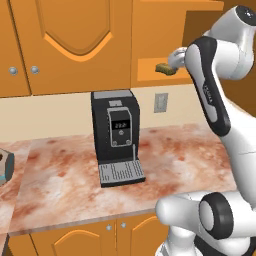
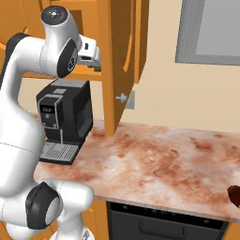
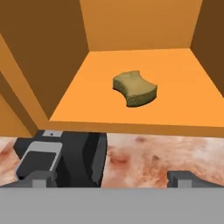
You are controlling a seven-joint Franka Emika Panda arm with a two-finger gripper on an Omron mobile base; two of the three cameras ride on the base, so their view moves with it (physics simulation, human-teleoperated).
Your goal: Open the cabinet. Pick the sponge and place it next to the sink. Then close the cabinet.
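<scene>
Fingertips (image 3: pixel 37 177) stood wide apart, short of the sponge (image 3: pixel 134 89) on the cabinet (image 3: pixel 144 65) shelf; we'd push fwd, straddle its narrow waist, w/ jaws level, then clamp.

Matt porous sponge (image 3: pixel 134 89) on smooth wooden cabinet (image 3: pixel 183 70) shelf.

The white arm rises from its base, elbow folded high, forearm reaching forward toward twelve o'clock and level. The claw (image 3: pixel 112 177) stands spread wide (two dark fingertips (image 3: pixel 183 177) apart at five and seven o'clock in the hand view), holding nothing between its jaws.
</scene>
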